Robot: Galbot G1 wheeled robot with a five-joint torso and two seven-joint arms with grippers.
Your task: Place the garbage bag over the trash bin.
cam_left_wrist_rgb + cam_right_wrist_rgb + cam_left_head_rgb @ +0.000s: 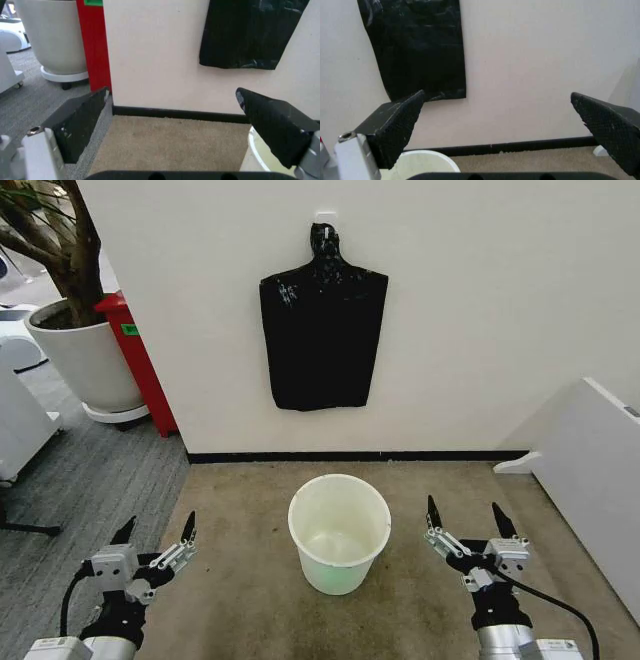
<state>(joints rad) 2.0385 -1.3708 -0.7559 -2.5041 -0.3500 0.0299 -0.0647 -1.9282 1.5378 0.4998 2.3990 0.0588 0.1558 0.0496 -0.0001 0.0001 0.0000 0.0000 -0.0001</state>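
The garbage bag (322, 340), glossy black plastic, hangs flat on the white wall from its bunched neck; it also shows in the left wrist view (250, 33) and the right wrist view (415, 48). Below it on the beige carpet stands the trash bin (335, 572), cream-white, round and empty, with slivers of it in the wrist views (255, 153) (420, 163). My left gripper (158, 530) (172, 92) is raised to the bin's left, open and holding nothing. My right gripper (465, 515) (498, 93) mirrors it on the bin's right, also open.
A large white plant pot (85, 350) with a tree stands at the far left beside a red cabinet (140, 360). A white panel (590, 470) slants along the right side. Grey floor lies left of the carpet.
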